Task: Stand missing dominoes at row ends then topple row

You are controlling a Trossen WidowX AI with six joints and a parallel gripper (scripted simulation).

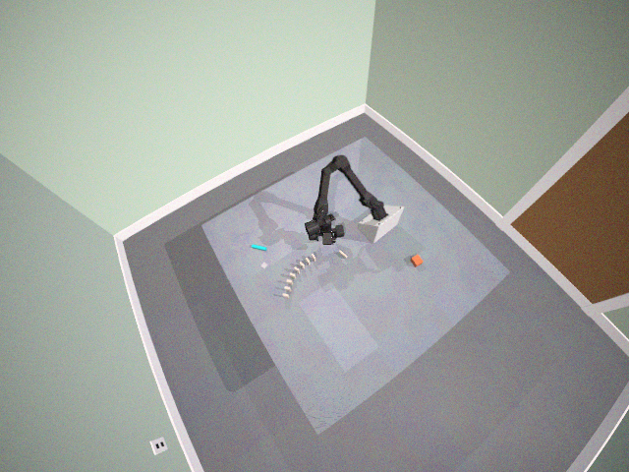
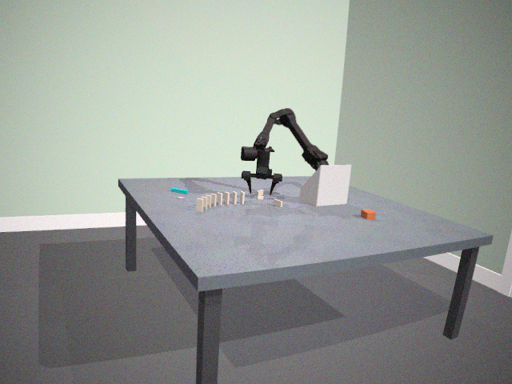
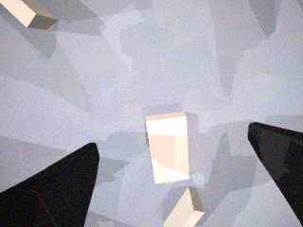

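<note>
Okay, so nearest on the right of the gray table (image 1: 436, 299) (image 2: 330, 235) there's an orange block (image 1: 416, 261) (image 2: 368, 214), well apart from the dominoes. Over to the left, a curved row of eight standing dominoes (image 1: 296, 269) (image 2: 219, 198) runs from its near left end to its far right end, all upright. Right of that sits a loose domino (image 1: 343, 254) (image 2: 278, 202) (image 3: 28, 13), not in the row. Farther right is a white slope-sided box (image 1: 390, 225) (image 2: 333, 186), with the black arm (image 1: 355, 185) (image 2: 301, 136) reaching up behind it. Just past the row's far end, a flat domino (image 2: 260, 198) (image 3: 169, 148) lies with another domino (image 2: 260, 192) (image 3: 186, 208) near it, neither stood in line. The gripper (image 1: 326, 236) (image 2: 260, 194) (image 3: 174, 140) hangs above that pair, fingers spread super wide, holding nothing. Off to the left are a small pale square (image 1: 263, 265) (image 2: 180, 197) and, farther back, a cyan bar (image 1: 258, 247) (image 2: 179, 190).
</note>
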